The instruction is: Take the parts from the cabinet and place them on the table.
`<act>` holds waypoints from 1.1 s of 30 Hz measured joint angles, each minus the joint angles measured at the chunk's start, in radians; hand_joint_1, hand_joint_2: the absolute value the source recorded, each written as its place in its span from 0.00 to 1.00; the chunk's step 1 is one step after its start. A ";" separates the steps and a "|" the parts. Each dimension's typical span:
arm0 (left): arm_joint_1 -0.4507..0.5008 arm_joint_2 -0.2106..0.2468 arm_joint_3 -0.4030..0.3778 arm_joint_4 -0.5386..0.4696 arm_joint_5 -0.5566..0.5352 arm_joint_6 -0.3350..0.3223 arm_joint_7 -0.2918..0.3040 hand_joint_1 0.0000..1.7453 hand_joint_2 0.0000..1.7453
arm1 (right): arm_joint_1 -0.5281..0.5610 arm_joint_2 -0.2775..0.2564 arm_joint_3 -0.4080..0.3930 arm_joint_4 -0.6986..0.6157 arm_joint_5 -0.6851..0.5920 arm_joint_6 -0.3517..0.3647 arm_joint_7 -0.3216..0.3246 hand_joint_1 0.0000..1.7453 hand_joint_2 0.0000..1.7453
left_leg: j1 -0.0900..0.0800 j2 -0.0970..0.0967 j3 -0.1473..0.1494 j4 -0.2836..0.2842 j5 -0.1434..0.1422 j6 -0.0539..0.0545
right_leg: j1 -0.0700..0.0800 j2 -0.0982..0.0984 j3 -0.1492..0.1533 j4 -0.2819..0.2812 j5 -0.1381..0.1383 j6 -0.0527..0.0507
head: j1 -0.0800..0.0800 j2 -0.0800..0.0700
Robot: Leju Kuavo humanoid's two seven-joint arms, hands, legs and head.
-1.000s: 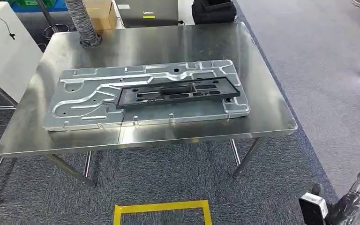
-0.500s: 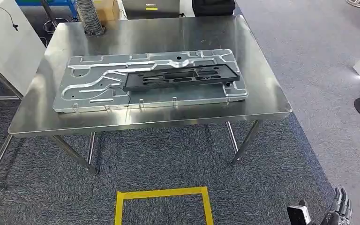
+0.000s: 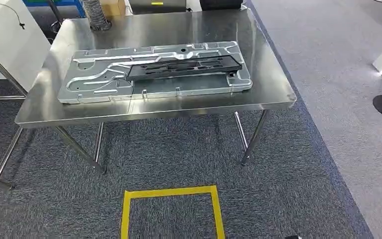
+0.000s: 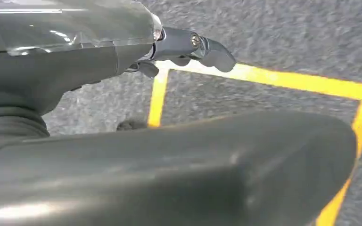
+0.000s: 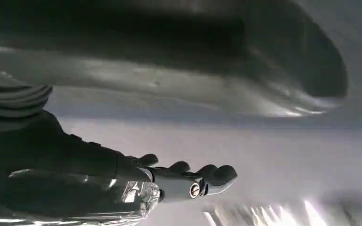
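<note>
A large silver stamped metal panel (image 3: 99,82) lies flat on the steel table (image 3: 154,107) in the head view. A long black plastic part (image 3: 184,67) rests on top of the panel, toward its right half. My left hand (image 4: 179,44) hangs over the grey carpet with its fingers stretched out and nothing in them. My right hand (image 5: 184,181) also hangs low over grey floor, fingers apart and holding nothing. Both hands are well away from the table.
A yellow tape square (image 3: 171,191) marks the carpet in front of the table; its lines (image 4: 287,80) run under my left hand. A ribbed hose (image 3: 95,12) stands at the table's back left. A white unit (image 3: 10,45) sits left of the table.
The whole picture has shifted: the table now sits higher and farther off, so the camera has moved. My right hand has dropped out of the head view's bottom right corner.
</note>
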 joint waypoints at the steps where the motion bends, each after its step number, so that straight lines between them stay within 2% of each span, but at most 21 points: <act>1: -0.006 -0.002 0.000 0.000 -0.006 -0.002 0.003 0.00 0.00 | -0.007 0.000 -0.003 0.040 0.014 0.031 0.069 0.00 0.00 | -0.007 0.000 0.065 -0.107 -0.035 0.005 | 0.005 0.000 -0.006 0.002 0.008 0.007 | 0.000 0.000; 5: -0.004 -0.021 -0.002 0.003 -0.035 -0.005 0.019 0.00 0.00 | -0.023 0.007 -0.006 0.154 0.078 0.288 0.436 0.00 0.00 | -0.010 0.004 0.042 -0.127 -0.007 0.038 | 0.000 0.000 -0.015 -0.011 0.052 0.031 | 0.000 0.000; 6: -0.008 -0.022 -0.003 0.003 -0.042 -0.005 0.024 0.00 0.00 | -0.027 0.011 -0.006 0.177 0.070 0.353 0.497 0.00 0.00 | -0.009 0.008 0.025 -0.126 0.008 0.046 | -0.006 0.003 -0.029 0.007 0.008 0.035 | 0.000 0.000; 7: -0.008 -0.022 -0.006 0.003 -0.049 -0.005 0.028 0.00 0.00 | -0.026 0.015 -0.010 0.189 0.058 0.388 0.518 0.00 0.00 | -0.008 0.009 0.006 -0.126 0.023 0.054 | -0.009 0.004 -0.047 0.060 -0.070 0.039 | 0.000 0.000; 9: -0.007 -0.024 -0.010 0.003 -0.064 -0.009 0.040 0.00 0.00 | -0.033 0.020 -0.022 0.210 0.036 0.455 0.552 0.00 0.00 | -0.012 0.010 -0.030 -0.124 0.049 0.056 | -0.013 0.004 -0.076 0.207 -0.187 0.047 | 0.000 0.000; 10: -0.008 -0.024 -0.013 0.003 -0.072 -0.010 0.045 0.00 0.00 | -0.038 0.022 -0.028 0.218 0.026 0.484 0.563 0.00 0.00 | -0.012 0.012 -0.048 -0.120 0.062 0.055 | -0.013 0.004 -0.081 0.271 -0.205 0.049 | 0.000 0.000; 11: -0.008 -0.024 -0.017 0.003 -0.079 -0.011 0.050 0.00 0.00 | -0.042 0.023 -0.037 0.224 0.017 0.504 0.565 0.00 0.00 | -0.012 0.012 -0.069 -0.115 0.074 0.053 | -0.013 0.004 -0.075 0.308 -0.190 0.051 | 0.000 0.000; 12: -0.008 -0.027 -0.022 0.003 -0.084 -0.014 0.054 0.00 0.00 | -0.045 0.025 -0.045 0.228 0.010 0.518 0.565 0.00 0.00 | -0.011 0.013 -0.090 -0.106 0.086 0.051 | -0.014 0.004 -0.049 0.306 -0.148 0.052 | 0.000 0.000; 14: -0.008 -0.034 -0.030 0.003 -0.093 -0.024 0.060 0.00 0.00 | -0.049 0.026 -0.057 0.234 0.003 0.527 0.563 0.00 0.00 | -0.010 0.013 -0.134 -0.086 0.103 0.045 | -0.016 0.004 0.058 0.190 -0.081 0.052 | 0.000 0.000; 15: -0.008 -0.037 -0.033 0.003 -0.097 -0.030 0.061 0.00 0.00 | -0.053 0.026 -0.062 0.234 0.000 0.528 0.559 0.00 0.00 | -0.010 0.012 -0.149 -0.074 0.111 0.041 | -0.018 0.004 0.132 0.096 -0.094 0.051 | 0.000 0.000; 16: -0.008 -0.042 -0.035 0.003 -0.102 -0.036 0.063 0.00 0.00 | -0.059 0.026 -0.066 0.235 -0.001 0.527 0.552 0.00 0.00 | -0.015 0.010 -0.161 -0.063 0.116 0.035 | -0.012 0.005 0.193 -0.008 -0.148 0.047 | 0.000 0.000; 17: -0.007 -0.047 -0.038 0.003 -0.105 -0.043 0.069 0.00 0.00 | -0.060 0.026 -0.070 0.235 -0.001 0.525 0.544 0.00 0.00 | -0.014 0.011 -0.163 -0.061 0.123 0.029 | -0.009 0.007 0.204 -0.030 -0.162 0.032 | 0.000 0.000; 20: -0.006 -0.063 -0.043 0.003 -0.109 -0.043 0.086 0.00 0.00 | -0.061 0.025 -0.082 0.239 -0.004 0.525 0.536 0.00 0.00 | -0.013 0.011 -0.165 -0.068 0.154 0.010 | -0.007 0.005 0.185 -0.031 -0.138 0.009 | 0.000 0.000; 24: -0.004 -0.063 -0.043 0.003 -0.109 -0.042 0.087 0.00 0.00 | -0.062 0.025 -0.084 0.241 -0.005 0.527 0.535 0.00 0.00 | -0.012 0.010 -0.168 -0.066 0.152 0.008 | -0.010 0.002 0.181 -0.033 -0.130 0.004 | 0.000 0.000; 25: -0.005 -0.063 -0.043 0.003 -0.109 -0.042 0.088 0.00 0.00 | -0.063 0.025 -0.085 0.241 -0.005 0.527 0.535 0.00 0.00 | -0.010 0.009 -0.169 -0.063 0.148 0.008 | -0.012 0.001 0.179 -0.033 -0.128 0.002 | 0.000 0.000; 27: -0.001 -0.069 -0.045 0.003 -0.110 -0.041 0.094 0.00 0.00 | -0.067 0.025 -0.090 0.244 -0.006 0.534 0.532 0.00 0.00 | -0.006 0.005 -0.186 -0.028 0.076 0.000 | -0.011 -0.001 0.160 -0.033 -0.112 -0.006 | 0.000 0.000; 28: 0.001 -0.081 -0.051 0.004 -0.120 -0.038 0.114 0.00 0.00 | -0.065 0.024 -0.100 0.248 -0.009 0.547 0.532 0.00 0.00 | 0.003 0.005 -0.230 0.235 -0.090 -0.017 | -0.003 -0.003 0.091 -0.028 -0.059 -0.012 | 0.000 0.000; 29: 0.002 -0.082 -0.052 0.004 -0.121 -0.037 0.121 0.00 0.00 | -0.065 0.024 -0.104 0.249 -0.010 0.546 0.534 0.00 0.00 | 0.004 0.005 -0.212 0.245 -0.058 -0.017 | -0.002 -0.003 0.071 -0.025 -0.046 -0.011 | 0.000 0.000; 31: 0.001 -0.085 -0.053 0.004 -0.122 -0.037 0.130 0.00 0.00 | -0.064 0.026 -0.113 0.252 -0.014 0.545 0.534 0.00 0.00 | 0.004 0.005 -0.118 0.146 0.021 -0.008 | 0.002 -0.003 0.032 -0.017 -0.023 -0.007 | 0.000 0.000; 32: 0.000 -0.086 -0.054 0.004 -0.122 -0.037 0.131 0.00 0.00 | -0.065 0.027 -0.114 0.252 -0.015 0.543 0.534 0.00 0.00 | 0.003 0.005 -0.048 0.054 0.026 0.000 | 0.003 -0.002 0.018 -0.013 -0.011 -0.005 | 0.000 0.000; 33: -0.003 -0.086 -0.054 0.004 -0.122 -0.038 0.132 0.00 0.00 | -0.065 0.029 -0.114 0.253 -0.016 0.543 0.534 0.00 0.00 | -0.003 0.004 0.037 -0.057 -0.014 0.010 | 0.004 -0.001 0.013 -0.010 -0.002 0.000 | 0.000 0.000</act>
